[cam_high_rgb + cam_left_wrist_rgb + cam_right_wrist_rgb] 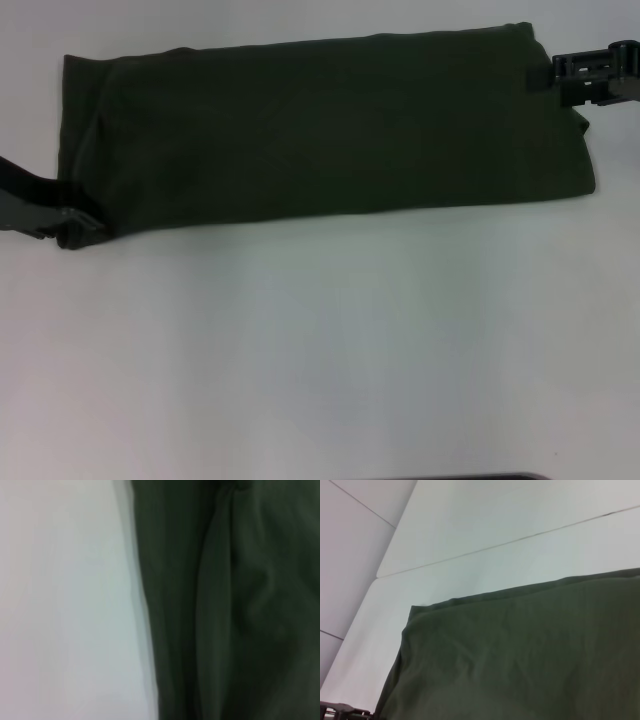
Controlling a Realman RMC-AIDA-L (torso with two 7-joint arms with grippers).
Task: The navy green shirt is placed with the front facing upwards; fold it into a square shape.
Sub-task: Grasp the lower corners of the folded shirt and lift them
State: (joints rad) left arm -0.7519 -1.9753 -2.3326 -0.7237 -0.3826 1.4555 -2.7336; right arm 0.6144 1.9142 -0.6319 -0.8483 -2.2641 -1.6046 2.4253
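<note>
The navy green shirt (320, 130) is seen folded into a long band lying flat across the far part of the white tabletop (330, 350), plain dark side up; no lettering is visible. Soft creases run along the cloth in the left wrist view (230, 610). In the right wrist view a corner of the cloth (520, 655) is seen against the tabletop. The left hand (82, 226) is placed at the band's near left corner, touching the cloth; whether it is clamped cannot be told. The right hand (590, 76) is above the far right corner; its state cannot be told either.
</note>
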